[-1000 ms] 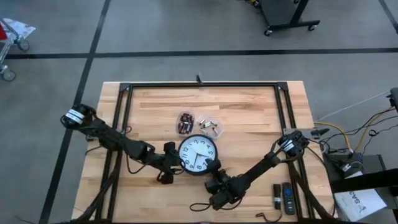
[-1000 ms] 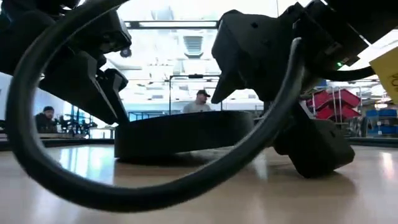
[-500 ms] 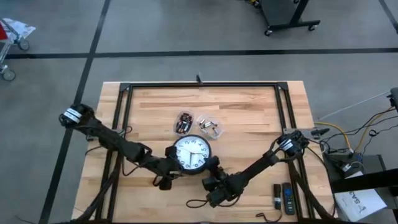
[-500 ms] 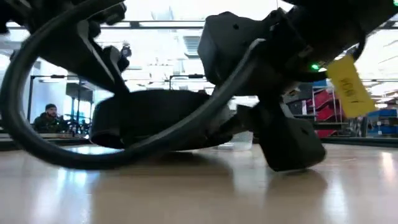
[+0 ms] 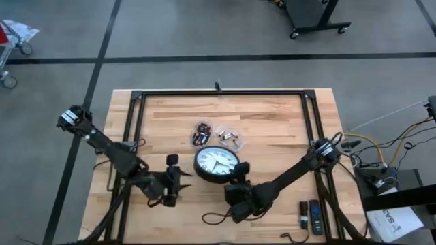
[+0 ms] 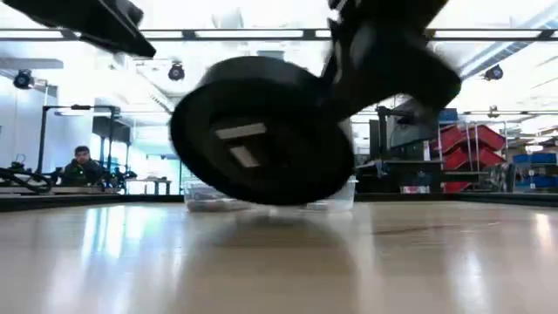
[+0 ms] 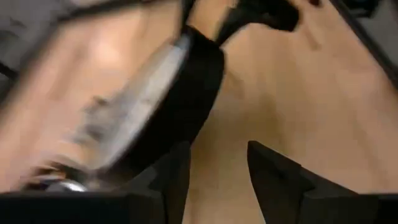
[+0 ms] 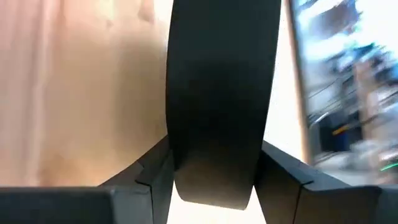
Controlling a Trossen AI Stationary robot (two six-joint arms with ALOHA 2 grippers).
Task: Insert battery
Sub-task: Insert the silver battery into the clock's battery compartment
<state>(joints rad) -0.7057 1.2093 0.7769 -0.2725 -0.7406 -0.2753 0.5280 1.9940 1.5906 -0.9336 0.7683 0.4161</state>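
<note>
Wall clock (image 5: 217, 163) held by right tool (image 5: 240, 178), gripped at rim on its right side. Fingers (image 8: 283, 168) closed against dark rim either side, per right wrist view. Clock raised and tilted: low view shows black back (image 6: 261, 131) facing camera, lower edge clear of table (image 6: 279, 262), two pale marks visible on back. White dial visible from above, face upward in high view.

Left tool (image 5: 172, 178) located left of clock, apart from it, not touching. Fingers (image 7: 273, 177) spread with a gap, holding nothing. Clock edge (image 7: 186, 93) seen beyond them in left wrist view, blurred.

Two clear plastic containers just behind clock toward table's far side: one (image 5: 201, 134) with dark contents, other (image 5: 230, 138) with lighter items. Contents too small to identify as batteries with certainty. Both resting on wooden table (image 5: 272, 122).

Two small dark oblong objects (image 5: 308, 214) lying side by side near front right corner of table, well apart from clock.

Black frame (image 5: 218, 94) around table perimeter. Cable looped on table beneath right arm.

Person (image 6: 81, 164) seated in background room, seen in low view, well beyond table.
</note>
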